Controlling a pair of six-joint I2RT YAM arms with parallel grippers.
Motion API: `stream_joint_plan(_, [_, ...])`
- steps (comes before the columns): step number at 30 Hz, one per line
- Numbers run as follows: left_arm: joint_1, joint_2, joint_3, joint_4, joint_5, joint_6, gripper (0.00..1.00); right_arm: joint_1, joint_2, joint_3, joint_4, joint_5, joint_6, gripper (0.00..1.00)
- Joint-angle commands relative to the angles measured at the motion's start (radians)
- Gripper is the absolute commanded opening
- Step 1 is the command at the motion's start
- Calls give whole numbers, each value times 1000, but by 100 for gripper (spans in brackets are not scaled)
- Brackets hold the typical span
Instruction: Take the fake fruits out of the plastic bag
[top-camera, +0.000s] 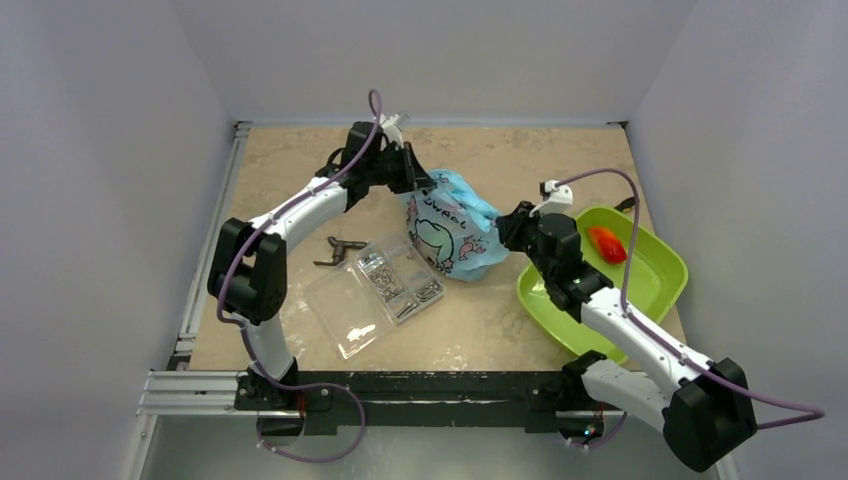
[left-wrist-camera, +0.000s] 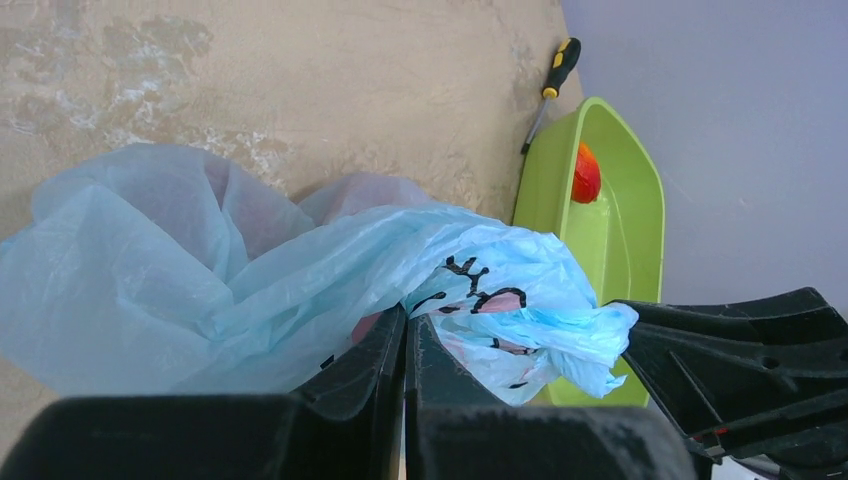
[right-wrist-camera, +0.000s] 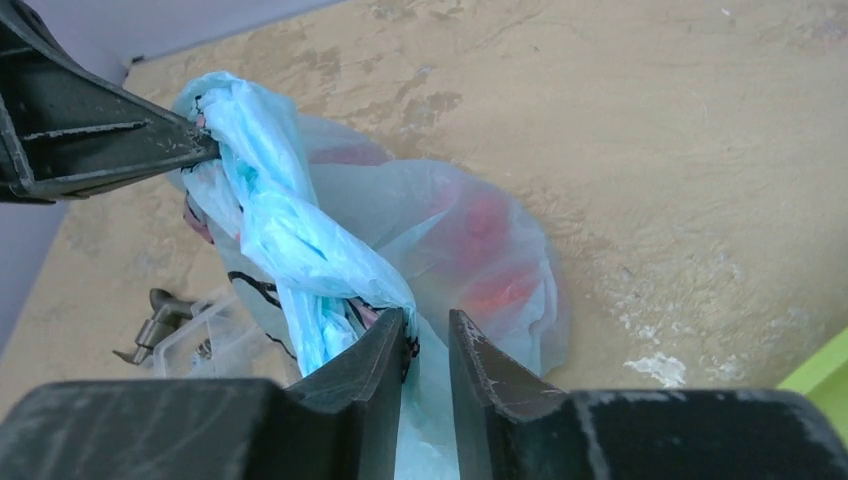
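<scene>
Where the top view looked down on the tabletop (top-camera: 560, 160), one orange-red fake fruit (top-camera: 606, 243) lay in the lime-green tray (top-camera: 655, 290), while the plastic bag (top-camera: 455, 235) sat between both arms. From the left wrist, the left claw (left-wrist-camera: 407, 318) was clamped on the bag's film. From the right wrist, the right claw (right-wrist-camera: 428, 318) stood slightly apart against a twisted strand of it. Reddish shapes (right-wrist-camera: 485, 245) showed through the film, so I judged most fruit was not yet out.
</scene>
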Motion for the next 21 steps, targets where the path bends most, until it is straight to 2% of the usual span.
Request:
stream_joint_plan(1, [23, -10, 4, 62, 6, -4, 0, -7, 30, 131, -131, -78, -220, 28])
stream_joint_plan(5, [21, -11, 11, 48, 10, 3, 0, 2, 76, 246, -236, -79, -297, 52])
stream_joint_plan(8, [13, -11, 18, 35, 11, 15, 0, 27, 134, 337, -298, -73, -382, 62])
stream_joint_plan(14, [4, -11, 36, 4, 13, 34, 0, 199, 289, 524, -387, 121, -520, 69])
stream_joint_plan(21, [2, -11, 53, -25, 13, 54, 0, 295, 485, 689, -457, 356, -589, 62])
